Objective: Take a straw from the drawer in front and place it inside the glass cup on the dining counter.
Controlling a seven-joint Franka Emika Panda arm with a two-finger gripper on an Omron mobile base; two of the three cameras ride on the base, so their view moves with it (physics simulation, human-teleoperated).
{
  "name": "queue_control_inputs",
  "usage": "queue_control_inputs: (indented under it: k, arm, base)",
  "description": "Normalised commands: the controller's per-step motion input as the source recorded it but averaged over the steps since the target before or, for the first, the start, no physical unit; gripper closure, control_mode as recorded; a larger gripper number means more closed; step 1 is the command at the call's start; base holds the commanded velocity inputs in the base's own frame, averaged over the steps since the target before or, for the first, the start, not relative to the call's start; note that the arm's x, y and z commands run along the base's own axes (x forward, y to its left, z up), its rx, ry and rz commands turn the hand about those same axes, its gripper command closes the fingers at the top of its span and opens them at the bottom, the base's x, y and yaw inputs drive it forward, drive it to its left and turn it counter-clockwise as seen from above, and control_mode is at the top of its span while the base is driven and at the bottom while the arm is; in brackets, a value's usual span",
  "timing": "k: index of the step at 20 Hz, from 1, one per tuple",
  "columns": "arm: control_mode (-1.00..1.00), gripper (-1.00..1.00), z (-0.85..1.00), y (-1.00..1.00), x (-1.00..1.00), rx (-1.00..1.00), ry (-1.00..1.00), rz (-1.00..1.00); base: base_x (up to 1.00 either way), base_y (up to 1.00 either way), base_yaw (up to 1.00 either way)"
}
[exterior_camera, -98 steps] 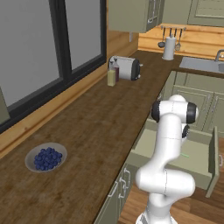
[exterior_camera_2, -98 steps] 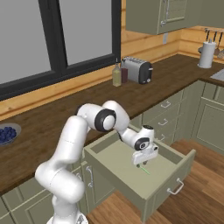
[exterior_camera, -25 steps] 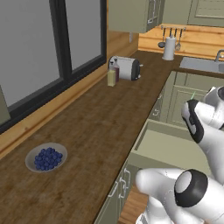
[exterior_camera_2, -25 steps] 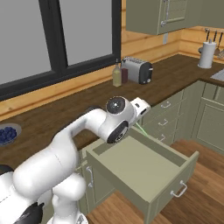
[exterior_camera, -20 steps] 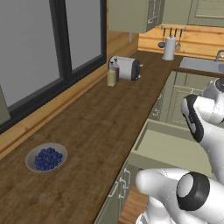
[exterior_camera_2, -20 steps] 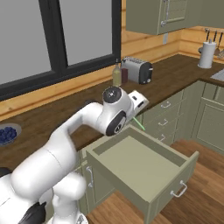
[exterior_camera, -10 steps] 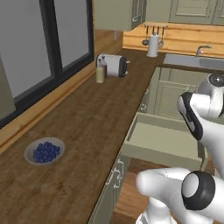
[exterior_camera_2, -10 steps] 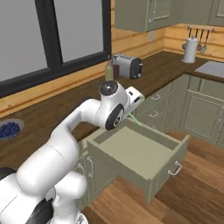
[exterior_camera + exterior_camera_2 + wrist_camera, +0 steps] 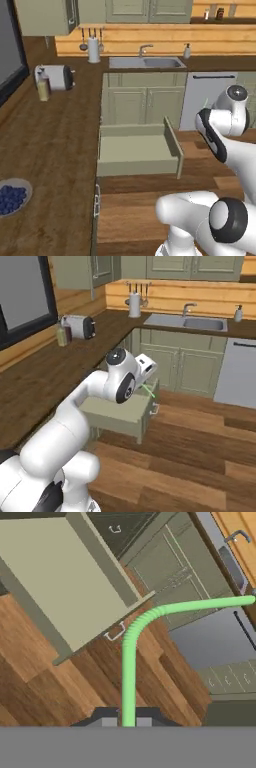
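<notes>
One straw (image 9: 131,662) sits pinched in the closed jaws, running out ahead of the fingertips and then bending sharply to the right above the wood floor, clear of the open drawer (image 9: 137,150), while cup and dining tabletop sit somewhere off camera.

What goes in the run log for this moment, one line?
phase: carrying | hand: shut on straw | drawer: open, straw out | glass cup: not yet reached
</notes>
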Motion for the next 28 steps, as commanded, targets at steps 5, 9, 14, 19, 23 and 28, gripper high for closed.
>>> queue_control_inputs:
  k: [5, 9, 14, 19, 23, 28]
  arm:
    - [1.0, 1.0, 0.0, 0.0, 0.0, 0.0, 0.0, 0.0]
    - [1.0, 1.0, 0.0, 0.0, 0.0, 0.0, 0.0, 0.0]
    - [1.0, 1.0, 0.0, 0.0, 0.0, 0.0, 0.0, 0.0]
    - [1.0, 1.0, 0.0, 0.0, 0.0, 0.0, 0.0, 0.0]
    - [1.0, 1.0, 0.0, 0.0, 0.0, 0.0, 0.0, 0.0]
    - [1.0, 1.0, 0.0, 0.0, 0.0, 0.0, 0.0, 0.0]
  base:
    - [-0.16, -0.01, -0.73]
    - [-0.02, -0.07, -0.68]
    - [0.01, -0.26, -0.53]
    - [0.02, -0.78, -0.25]
    - [0.03, -1.0, -0.09]
    - [0.05, -1.0, -0.04]
